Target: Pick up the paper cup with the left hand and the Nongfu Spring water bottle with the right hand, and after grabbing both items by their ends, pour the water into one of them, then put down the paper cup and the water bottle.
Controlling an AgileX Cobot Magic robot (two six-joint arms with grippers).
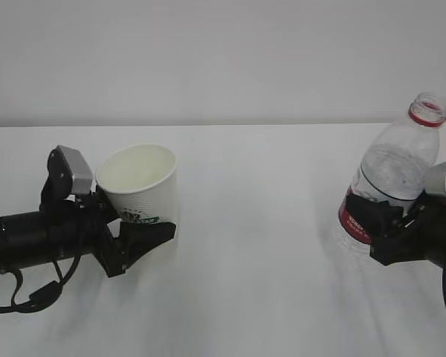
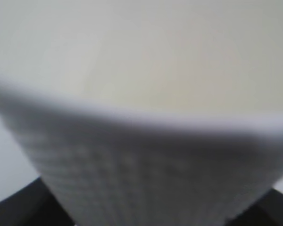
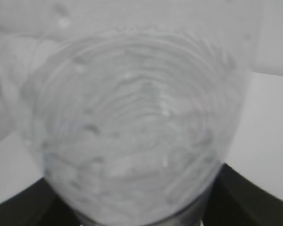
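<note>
Pinching the paper cup (image 1: 139, 182) with its green logo, the left hand (image 1: 137, 236) faces the right hand (image 1: 390, 234) clamping the red-labelled Nongfu Spring water bottle (image 1: 394, 175), lettering unreadable.

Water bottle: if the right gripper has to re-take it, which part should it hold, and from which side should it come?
Grip the Nongfu Spring water bottle low on its body, around the red label band, coming in level from the right edge of the table, as the right hand sits now. The bottle leans, its open mouth is up top, and the ribbed body fills the jaws in the wrist view.
</note>
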